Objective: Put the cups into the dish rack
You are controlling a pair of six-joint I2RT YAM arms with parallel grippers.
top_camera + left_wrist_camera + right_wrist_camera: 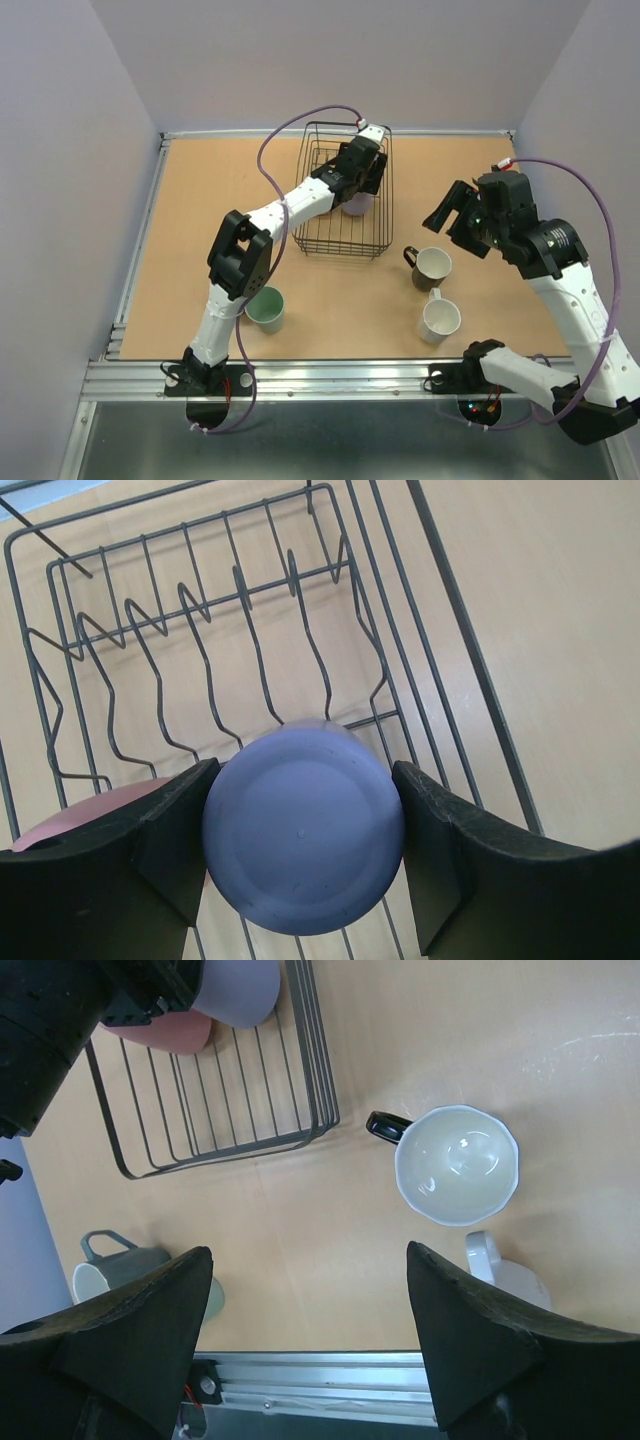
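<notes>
Rack [340, 228] holds pink cup [90, 805]; left pincer [305, 815] grips lavender cup [303, 845] inside.

Far middle of the tabletop [200, 210]: a black wire dish rack [340, 242]. Inside its right half, the left gripper [358, 192], down over a lavender cup [355, 208]. Off to the right, the right gripper [447, 225], raised, jaws spread. Just near of it, a dark mug with cream inside [433, 265]; nearer still, a white mug [441, 319]. Near left, a pale green cup [266, 308].
</notes>
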